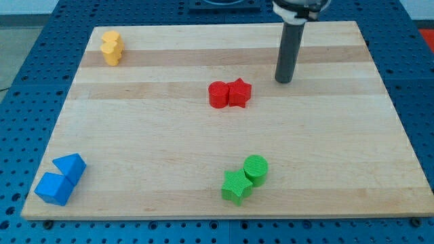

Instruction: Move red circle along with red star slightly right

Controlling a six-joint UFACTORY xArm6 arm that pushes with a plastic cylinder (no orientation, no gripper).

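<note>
The red circle (218,94) and the red star (239,93) sit touching side by side near the middle of the wooden board (169,135), the circle on the left. My tip (283,80) rests on the board to the upper right of the red star, a short gap away from it and touching no block.
Two yellow blocks (111,47) sit together at the top left. A blue triangle (70,167) and a blue cube (54,188) sit at the bottom left. A green circle (255,168) and a green star (237,186) sit touching at the bottom middle.
</note>
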